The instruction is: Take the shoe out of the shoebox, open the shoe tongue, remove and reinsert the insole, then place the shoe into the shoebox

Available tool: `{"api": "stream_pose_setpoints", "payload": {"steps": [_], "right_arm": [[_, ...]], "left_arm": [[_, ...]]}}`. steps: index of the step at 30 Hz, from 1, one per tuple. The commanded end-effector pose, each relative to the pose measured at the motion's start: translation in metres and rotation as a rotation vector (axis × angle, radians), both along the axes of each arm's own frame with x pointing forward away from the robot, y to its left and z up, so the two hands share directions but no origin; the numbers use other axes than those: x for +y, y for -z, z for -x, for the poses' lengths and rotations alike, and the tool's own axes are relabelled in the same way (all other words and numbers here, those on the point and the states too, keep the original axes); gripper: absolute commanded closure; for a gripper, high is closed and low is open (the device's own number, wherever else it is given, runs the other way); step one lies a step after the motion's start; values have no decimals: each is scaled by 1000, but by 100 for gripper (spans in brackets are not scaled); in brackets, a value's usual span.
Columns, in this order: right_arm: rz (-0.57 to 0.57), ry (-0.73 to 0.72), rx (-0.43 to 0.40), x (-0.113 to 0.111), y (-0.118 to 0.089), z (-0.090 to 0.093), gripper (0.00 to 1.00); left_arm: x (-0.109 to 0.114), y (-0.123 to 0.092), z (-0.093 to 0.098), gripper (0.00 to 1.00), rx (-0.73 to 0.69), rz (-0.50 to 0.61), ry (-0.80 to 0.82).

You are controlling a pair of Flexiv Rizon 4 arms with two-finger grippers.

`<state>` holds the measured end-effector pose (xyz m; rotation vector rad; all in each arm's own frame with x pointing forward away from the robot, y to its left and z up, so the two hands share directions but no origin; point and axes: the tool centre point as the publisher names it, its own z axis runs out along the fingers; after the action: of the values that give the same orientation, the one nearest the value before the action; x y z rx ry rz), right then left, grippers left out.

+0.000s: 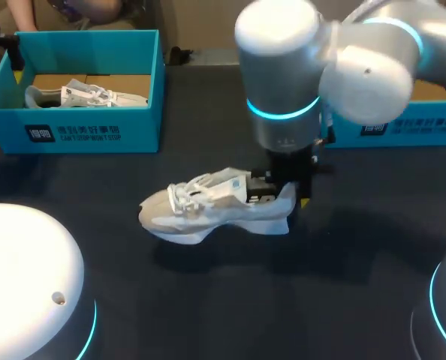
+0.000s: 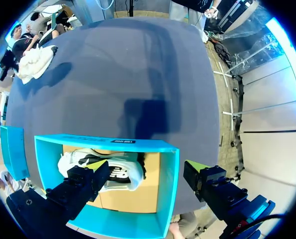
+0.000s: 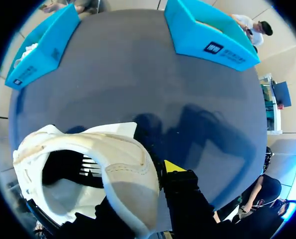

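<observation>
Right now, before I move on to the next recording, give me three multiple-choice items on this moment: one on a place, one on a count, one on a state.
1. Where is the shoe that the right gripper grips?
A. Inside a shoebox
B. Over the open table, outside both boxes
C. On top of a box lid

2. How many blue shoeboxes stand on the table?
A. One
B. Two
C. Four

3. The left gripper is:
A. shut on a shoe
B. shut on a box wall
C. open, holding nothing

Answers:
1 B: the head view shows it mid-table, gripped at the heel.
2 B: there is only the left shoebox and the right shoebox.
3 C: its fingers stand apart above the second shoe, which lies in its box.
</observation>
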<state>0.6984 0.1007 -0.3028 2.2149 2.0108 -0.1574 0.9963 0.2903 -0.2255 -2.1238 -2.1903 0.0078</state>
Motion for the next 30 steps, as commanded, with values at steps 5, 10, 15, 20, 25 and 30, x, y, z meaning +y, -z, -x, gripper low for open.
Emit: {"api": "stream_pose_setpoints", "payload": {"steps": [5,10,15,20,25,30], "right_arm": [[19,4,12,10,37,-7,100],[31,-7,14,9,49,-9,100],[30,-6,25,10,57,-7,100],[9,-1,31,11,65,-5,100],[-1,-3,41,14,73,2,100],[-11,-8,49,15,81,7,100]], "left_arm": [[0,0,1,0,-1,-1,1],[0,0,1,0,-1,-1,1],[0,0,1,0,-1,-1,1],[0,0,1,0,-1,-1,1],[0,0,1,0,-1,-1,1],[0,0,1,0,-1,-1,1]]}}
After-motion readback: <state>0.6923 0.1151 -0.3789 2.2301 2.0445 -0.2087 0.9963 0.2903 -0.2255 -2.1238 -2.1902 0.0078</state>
